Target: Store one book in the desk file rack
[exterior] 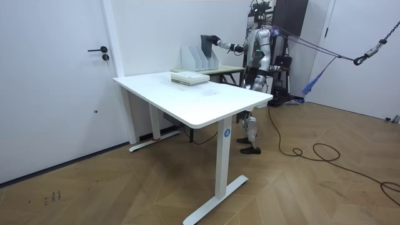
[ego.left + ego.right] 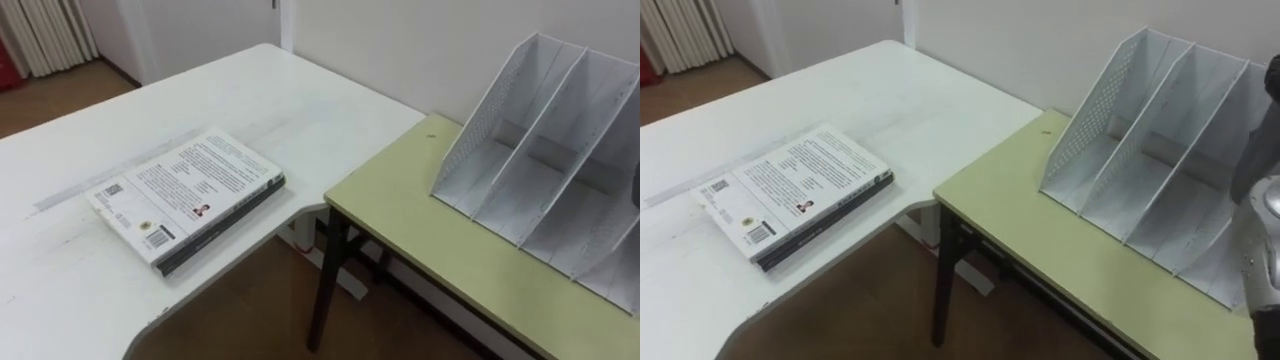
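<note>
A white mesh file rack [image 2: 540, 150] with several slanted slots stands on the green-topped table [image 2: 420, 230] by the wall. In the room view my right arm reaches out to the rack [image 1: 195, 57]. My right hand [image 1: 216, 42] grips a dark book [image 1: 206, 47] that stands upright at the slot nearest me, taller than the rack. That hand enters the right eye view as a dark shape [image 2: 1262, 130] at the right edge. A white-covered book [image 2: 185, 195] lies flat on a darker one on the white desk [image 2: 60, 280]. My left hand [image 1: 267, 74] hangs by my side.
The white desk meets the green table at a corner, with a floor gap between them [image 2: 260, 300]. I stand at the long side of the green table, the wall behind the rack. A door [image 1: 56, 81] is at the room view's left.
</note>
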Available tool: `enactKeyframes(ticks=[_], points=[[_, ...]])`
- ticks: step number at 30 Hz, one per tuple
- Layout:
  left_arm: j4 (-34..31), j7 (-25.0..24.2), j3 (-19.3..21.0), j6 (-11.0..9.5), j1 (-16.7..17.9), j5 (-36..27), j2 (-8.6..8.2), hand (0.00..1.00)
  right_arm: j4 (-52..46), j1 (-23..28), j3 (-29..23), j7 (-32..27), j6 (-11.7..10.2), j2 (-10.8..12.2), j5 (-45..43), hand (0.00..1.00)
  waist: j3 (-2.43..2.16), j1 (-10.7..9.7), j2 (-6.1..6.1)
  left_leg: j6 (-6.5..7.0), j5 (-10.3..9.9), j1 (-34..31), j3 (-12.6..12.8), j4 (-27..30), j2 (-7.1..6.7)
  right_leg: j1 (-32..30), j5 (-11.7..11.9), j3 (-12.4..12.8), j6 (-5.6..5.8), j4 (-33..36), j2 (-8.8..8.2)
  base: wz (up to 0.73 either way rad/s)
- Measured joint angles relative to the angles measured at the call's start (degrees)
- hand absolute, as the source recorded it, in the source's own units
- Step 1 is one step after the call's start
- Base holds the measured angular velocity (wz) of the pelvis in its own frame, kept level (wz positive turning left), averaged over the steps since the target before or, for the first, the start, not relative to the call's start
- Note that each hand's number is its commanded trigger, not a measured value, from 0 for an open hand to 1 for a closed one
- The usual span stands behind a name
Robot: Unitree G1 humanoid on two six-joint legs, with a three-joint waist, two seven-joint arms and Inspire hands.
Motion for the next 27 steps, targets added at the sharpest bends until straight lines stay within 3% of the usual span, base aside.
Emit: enactKeyframes(ticks=[10, 11, 12, 20, 27], points=[[-0.7, 0.0, -0.1, 0.4, 0.6, 0.0, 0.96, 0.00, 3.1, -0.1, 0.1, 2.0, 0.2, -1.6, 0.1, 1.00, -0.04, -0.1, -0.13, 0.09, 0.4, -0.5, -0.5, 0.3, -0.24, 0.0, 0.0, -1.4, 0.00, 0.0, -0.42, 0.04], [-0.8, 0.0, -0.1, 0.4, 0.7, 0.0, 1.13, 0.00, 3.2, -0.1, 0.1, 2.0, 0.2, -1.7, 0.1, 0.57, -0.04, -0.1, -0.17, 0.08, 0.5, -0.5, -0.5, 0.3, -0.28, 0.0, 0.0, -1.4, 0.00, 0.1, -0.45, 0.00], [-0.7, 0.0, -0.1, 0.4, 0.9, 0.0, 1.30, 0.00, 3.3, -0.1, 0.1, 2.0, 0.2, -1.8, 0.1, 0.00, -0.03, -0.1, -0.21, 0.08, 0.5, -0.5, -0.5, 0.3, -0.31, 0.0, 0.0, -1.4, 0.00, 0.1, -0.48, 0.00], [-0.6, 0.1, -0.1, 0.5, 2.0, 0.5, 1.78, 0.00, 4.6, -0.1, 0.1, 1.8, 0.2, -2.4, 0.0, 0.00, -0.06, 0.0, -0.26, 0.08, 0.7, -0.5, -0.8, 0.4, -0.81, 0.3, 0.0, -1.6, 0.00, -0.1, -0.55, 0.00], [-0.4, 0.1, -0.4, 2.5, 3.0, 0.7, 1.97, 0.00, 6.8, -0.1, 0.1, 0.6, 0.2, -2.6, 0.0, 0.00, -0.07, -0.1, 0.26, 0.07, 0.7, -0.5, -1.3, 0.4, -0.81, 0.3, 0.0, -1.9, 0.00, -0.1, -0.61, 0.01]])
